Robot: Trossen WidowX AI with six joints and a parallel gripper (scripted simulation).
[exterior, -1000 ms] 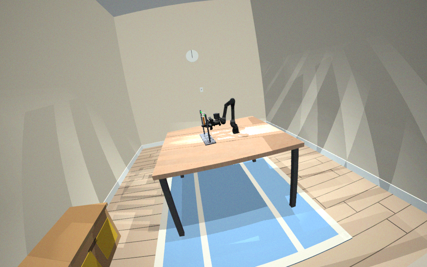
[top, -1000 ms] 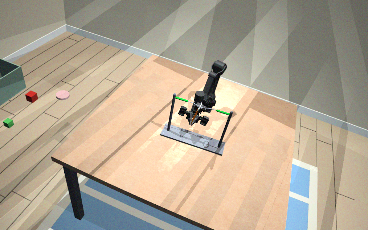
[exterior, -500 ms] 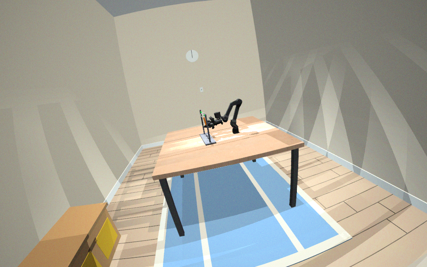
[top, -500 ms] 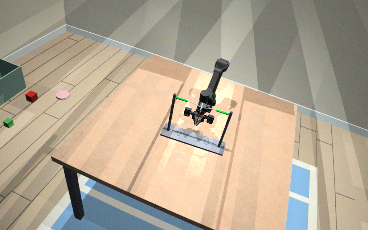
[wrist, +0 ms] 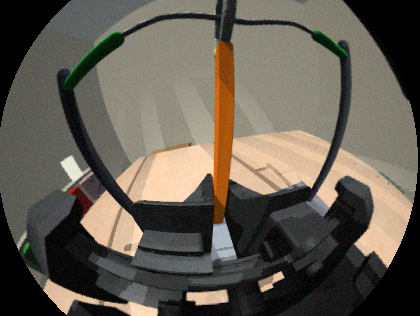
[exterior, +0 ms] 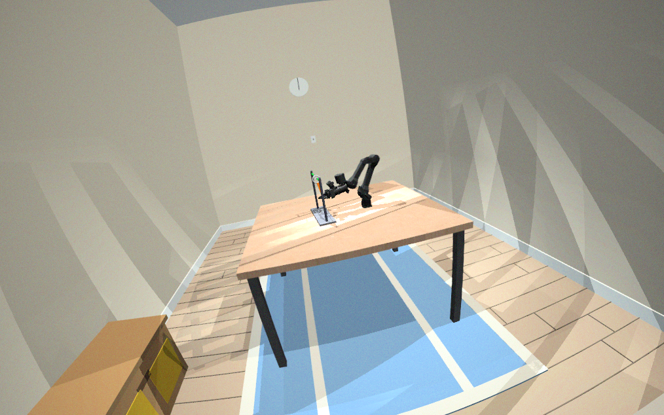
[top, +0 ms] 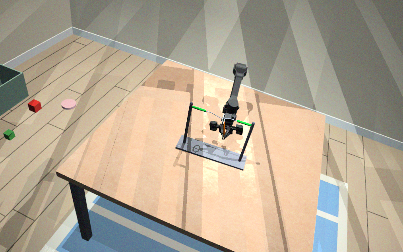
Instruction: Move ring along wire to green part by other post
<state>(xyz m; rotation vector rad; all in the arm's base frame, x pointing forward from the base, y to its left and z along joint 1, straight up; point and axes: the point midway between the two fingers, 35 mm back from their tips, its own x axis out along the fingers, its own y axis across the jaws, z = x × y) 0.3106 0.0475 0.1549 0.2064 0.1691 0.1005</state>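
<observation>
Ring (top: 223,117): it sat round the wire on the thin grey stretch, about midway between the two green parts in the top view; whether its rim cleared the grey wire could not be told at this size.
Orange handle (wrist: 223,128): it ran straight down from the ring into the gripper, upright in the wrist view and slightly tilted in the top view.
Gripper (wrist: 218,203): the jaws were nearly together and clamped on the lower end of the orange handle, one finger (wrist: 174,214) pressing on each side.
Wire (top: 212,113): it spanned between the two posts, grey in the middle, with a green part (top: 198,108) at the left and another green part (top: 244,122) at the right.
Posts: the left post (top: 187,123) and the right post (top: 246,142) stood upright on a grey base plate (top: 210,155).
Arm (top: 236,86): it reached in from the far side of the wooden table (top: 142,154), wrist just behind the wire.
Floor items: a red cube (top: 34,105), a pink disc (top: 68,103) and a green cube (top: 9,134) lay well apart from the table.
</observation>
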